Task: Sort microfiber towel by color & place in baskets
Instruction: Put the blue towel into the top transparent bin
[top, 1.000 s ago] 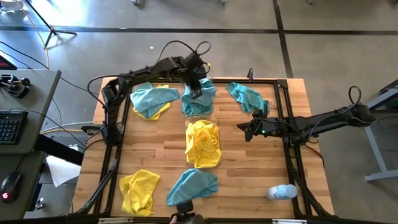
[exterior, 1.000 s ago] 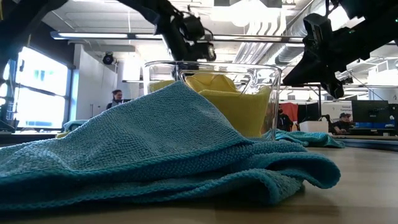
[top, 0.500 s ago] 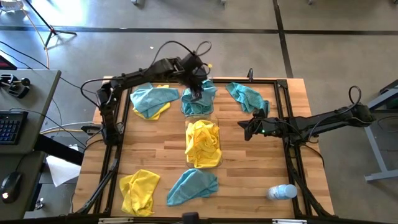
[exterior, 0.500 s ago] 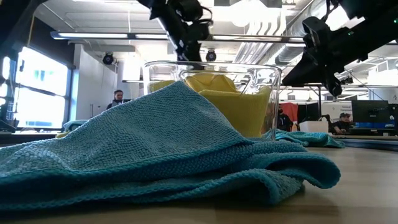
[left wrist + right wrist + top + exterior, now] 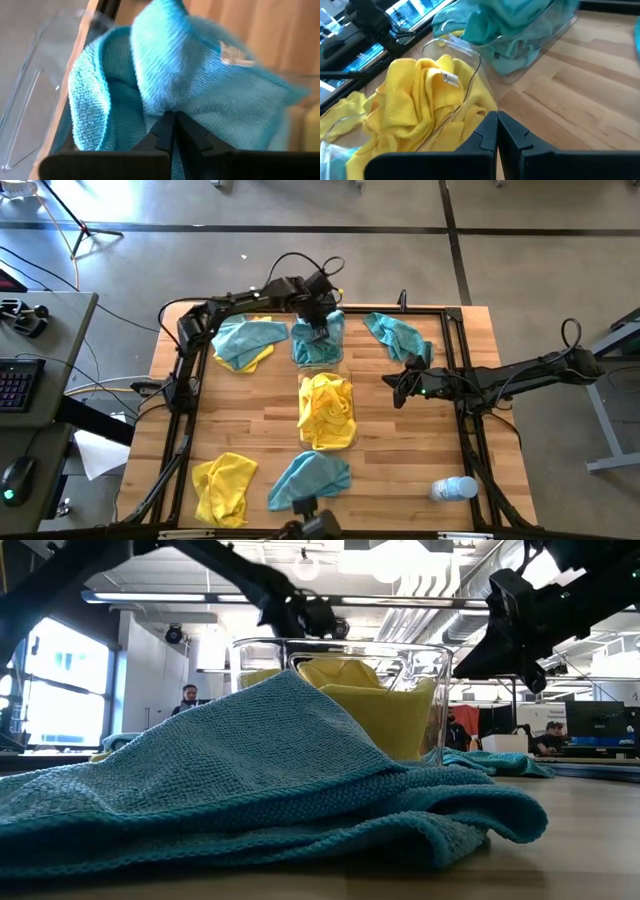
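Teal towel [image 5: 200, 90] lies in basket under left gripper [image 5: 318, 332].

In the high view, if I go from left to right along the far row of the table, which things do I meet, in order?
Teal towel lying over a yellow one → clear basket holding teal towels, with the left gripper in it → loose teal towel.

Wood plank tabletop [image 5: 240, 420] with two clear baskets mid-table, teal-filled [image 5: 318, 345] and yellow-filled [image 5: 326, 412]. Loose towels around: teal over yellow [image 5: 243, 342], teal [image 5: 395, 334], yellow [image 5: 223, 487], teal [image 5: 310, 478]. Plastic bottle [image 5: 453, 489] near one corner.
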You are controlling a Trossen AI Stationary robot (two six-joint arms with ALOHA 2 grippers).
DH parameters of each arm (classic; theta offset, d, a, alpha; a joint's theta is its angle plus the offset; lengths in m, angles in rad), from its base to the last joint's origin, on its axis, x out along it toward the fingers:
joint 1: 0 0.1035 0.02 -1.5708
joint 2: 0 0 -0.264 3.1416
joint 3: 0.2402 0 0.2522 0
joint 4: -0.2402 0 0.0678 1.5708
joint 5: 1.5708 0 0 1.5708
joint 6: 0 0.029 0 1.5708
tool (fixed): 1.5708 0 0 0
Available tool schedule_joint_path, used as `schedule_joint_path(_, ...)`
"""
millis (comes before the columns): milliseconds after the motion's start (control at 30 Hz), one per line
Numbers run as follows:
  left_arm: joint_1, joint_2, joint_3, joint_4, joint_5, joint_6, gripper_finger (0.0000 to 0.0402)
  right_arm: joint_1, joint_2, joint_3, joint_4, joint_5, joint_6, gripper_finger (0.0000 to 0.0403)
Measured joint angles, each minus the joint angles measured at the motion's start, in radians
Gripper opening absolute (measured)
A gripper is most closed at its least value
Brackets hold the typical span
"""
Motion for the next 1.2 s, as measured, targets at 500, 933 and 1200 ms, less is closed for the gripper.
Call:
schedule_joint_path(500,0.002,0.129,0.003,0.056,-0.014,-0.003,0.0,0.0,0.0,0.0,-0.044,-0.011,-0.007,0.0)
schedule_joint_path(933,-0.001,-0.034,-0.001,-0.06,-0.039,-0.097,0.0,0.0,0.0,0.0,-0.048,-0.013,-0.038,0.0)
schedule_joint_path(1200,-0.039,-0.187,-0.001,-0.141,-0.043,-0.177,0.0,0.0,0.0,0.0,-0.048,0.0,-0.068,0.0)
